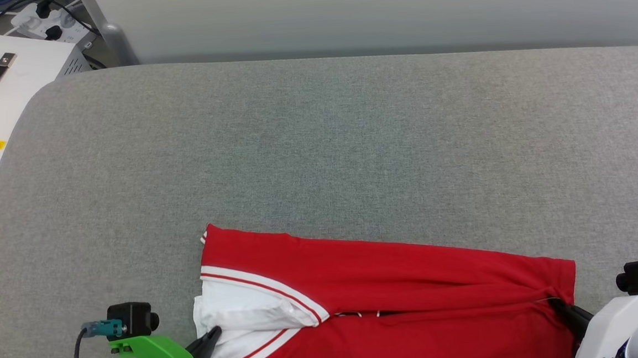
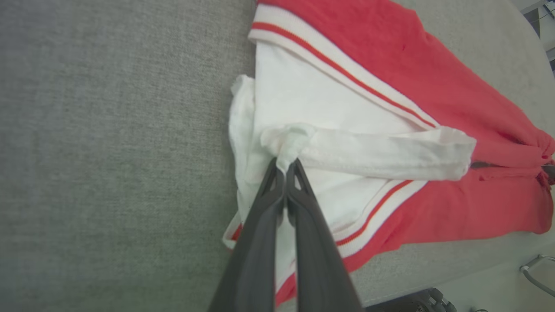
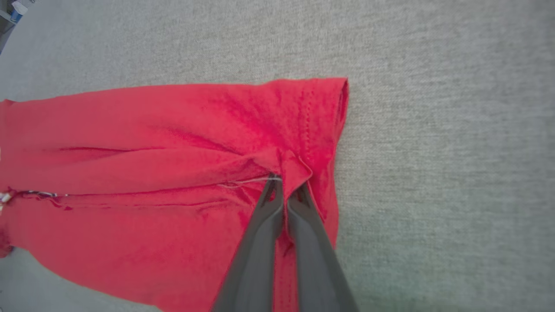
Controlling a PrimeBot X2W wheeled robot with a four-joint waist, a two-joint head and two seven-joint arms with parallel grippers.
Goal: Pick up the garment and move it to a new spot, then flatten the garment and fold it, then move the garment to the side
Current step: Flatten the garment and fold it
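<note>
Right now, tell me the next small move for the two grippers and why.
Probably open the left gripper and let go of the cloth there: the left gripper is shut on the white sleeve of the garment, the right gripper on its red end.

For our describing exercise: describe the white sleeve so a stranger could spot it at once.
On the grey pad, a red shirt lies along the near edge. At its left end the sleeve is pinched in the left jaws; it alone is white, bordered by striped trim.
</note>
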